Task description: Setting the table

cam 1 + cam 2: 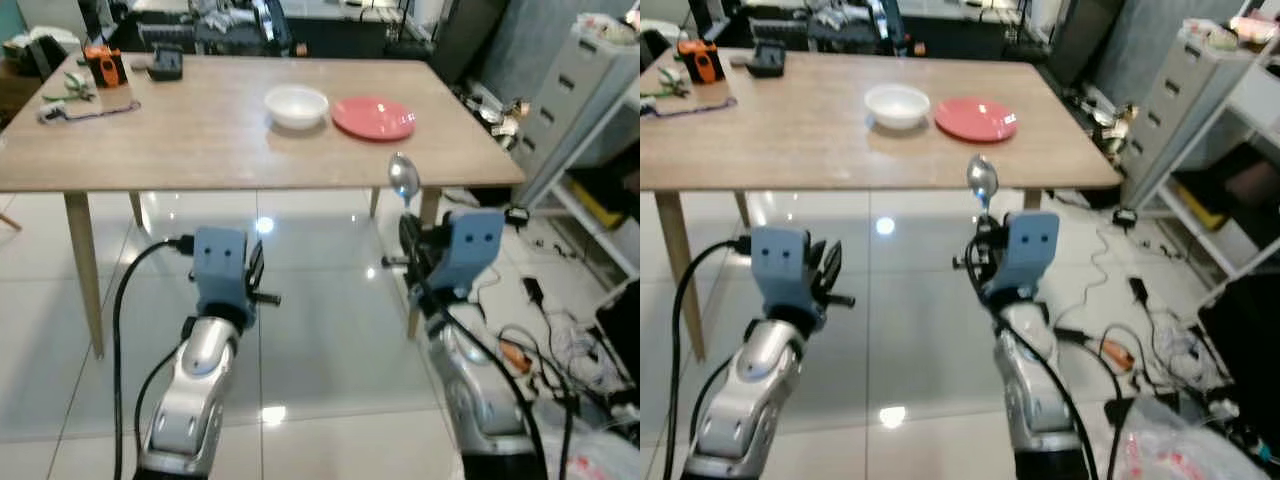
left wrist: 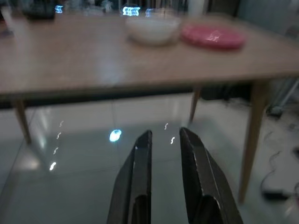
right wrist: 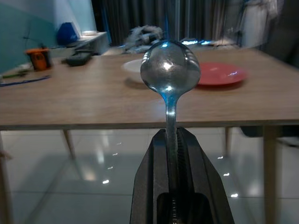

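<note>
Pincer on the right (image 3: 173, 140) is clamped on the handle of a spoon (image 1: 403, 176), which lies about level with its bowl pointing toward the desk; gripping it low on the stem keeps the bowl free and the neck clear of the fingers, so it can likely be laid flat without the fingers fouling the desk (image 1: 210, 140). It is held in front of the robot, short of the desk's near edge and not yet over the top, so the carry looks unfinished. On the desk a white bowl (image 1: 296, 105) and a red plate (image 1: 373, 118) sit just beside each other toward the right half, the plate to the bowl's right; that pairing reads as one place setting, and the spoon probably belongs next to it. Left pincer (image 2: 163, 144) has its fingers slightly parted with nothing between them, raised in front of the robot and pointing toward the desk, apparently kept free as a spare hand. At the far left corner lie an orange tool (image 1: 104, 65), a dark box (image 1: 165, 64) and other small clutter, well apart from the setting and of no evident use to it. Cables (image 1: 540, 340) trail over the tiled floor to the right, a snag risk if the robot steps that way.
</note>
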Controlling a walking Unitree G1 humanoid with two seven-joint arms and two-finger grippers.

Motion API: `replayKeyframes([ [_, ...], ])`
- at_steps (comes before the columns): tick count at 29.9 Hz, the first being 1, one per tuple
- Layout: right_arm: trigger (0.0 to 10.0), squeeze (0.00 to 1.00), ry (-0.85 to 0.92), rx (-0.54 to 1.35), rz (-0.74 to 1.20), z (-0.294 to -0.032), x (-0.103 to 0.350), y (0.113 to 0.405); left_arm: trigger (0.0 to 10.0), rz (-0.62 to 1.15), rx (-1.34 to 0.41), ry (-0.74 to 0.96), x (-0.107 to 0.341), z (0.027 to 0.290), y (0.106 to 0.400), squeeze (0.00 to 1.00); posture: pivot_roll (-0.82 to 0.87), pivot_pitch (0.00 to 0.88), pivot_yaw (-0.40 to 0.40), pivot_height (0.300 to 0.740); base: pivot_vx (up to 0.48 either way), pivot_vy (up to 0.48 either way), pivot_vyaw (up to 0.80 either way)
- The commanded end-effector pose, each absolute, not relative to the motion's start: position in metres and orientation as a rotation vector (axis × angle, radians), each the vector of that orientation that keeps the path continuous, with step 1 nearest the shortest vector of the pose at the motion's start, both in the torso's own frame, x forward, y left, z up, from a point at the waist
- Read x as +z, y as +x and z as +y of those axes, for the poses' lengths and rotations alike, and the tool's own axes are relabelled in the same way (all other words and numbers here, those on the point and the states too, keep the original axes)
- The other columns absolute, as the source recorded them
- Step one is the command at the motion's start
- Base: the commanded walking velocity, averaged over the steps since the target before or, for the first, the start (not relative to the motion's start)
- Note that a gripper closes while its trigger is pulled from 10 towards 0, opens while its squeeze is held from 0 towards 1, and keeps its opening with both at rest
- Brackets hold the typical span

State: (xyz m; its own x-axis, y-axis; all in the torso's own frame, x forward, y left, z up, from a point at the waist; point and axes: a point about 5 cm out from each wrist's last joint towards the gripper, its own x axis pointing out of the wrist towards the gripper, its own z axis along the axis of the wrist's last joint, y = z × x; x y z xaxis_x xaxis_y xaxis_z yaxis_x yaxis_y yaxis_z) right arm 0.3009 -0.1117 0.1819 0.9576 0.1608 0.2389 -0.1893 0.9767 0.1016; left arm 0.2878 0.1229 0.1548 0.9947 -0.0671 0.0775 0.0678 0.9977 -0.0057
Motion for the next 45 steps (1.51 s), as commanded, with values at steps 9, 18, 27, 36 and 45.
replayKeyframes([
  [9, 10.0, 0.0, 0.118, 0.148, -0.215, -0.12, 0.179, 0.302, 10.0, -0.07, -0.087, -0.014, 0.154, 0.117, 0.287, 0.0, -0.06, 0.026, 0.006, 0.74, 0.48, 0.0, -0.62],
  [18, 10.0, 0.0, 0.106, 0.17, -0.228, -0.117, 0.181, 0.303, 10.0, -0.071, -0.088, -0.016, 0.154, 0.116, 0.287, 0.0, -0.06, 0.025, 0.005, 0.74, 0.48, 0.0, 0.0],
  [27, 10.0, 0.0, 0.08, 0.256, -0.228, -0.106, 0.182, 0.301, 10.0, -0.072, -0.088, -0.014, 0.154, 0.115, 0.287, 0.0, -0.05, 0.027, 0.001, 0.74, 0.48, 0.0, 0.0],
  [36, 10.0, 0.0, 0.06, 0.276, -0.236, -0.1, 0.184, 0.304, 10.0, -0.072, -0.088, -0.016, 0.154, 0.115, 0.287, 0.0, -0.05, 0.026, 0.0, 0.74, 0.48, 0.0, 0.0],
  [45, 10.0, 0.0, -0.002, 0.238, -0.258, -0.103, 0.191, 0.318, 10.0, -0.078, -0.095, 0.003, 0.154, 0.114, 0.286, 0.0, -0.05, 0.021, -0.004, 0.74, 0.48, 0.0, 0.0],
])
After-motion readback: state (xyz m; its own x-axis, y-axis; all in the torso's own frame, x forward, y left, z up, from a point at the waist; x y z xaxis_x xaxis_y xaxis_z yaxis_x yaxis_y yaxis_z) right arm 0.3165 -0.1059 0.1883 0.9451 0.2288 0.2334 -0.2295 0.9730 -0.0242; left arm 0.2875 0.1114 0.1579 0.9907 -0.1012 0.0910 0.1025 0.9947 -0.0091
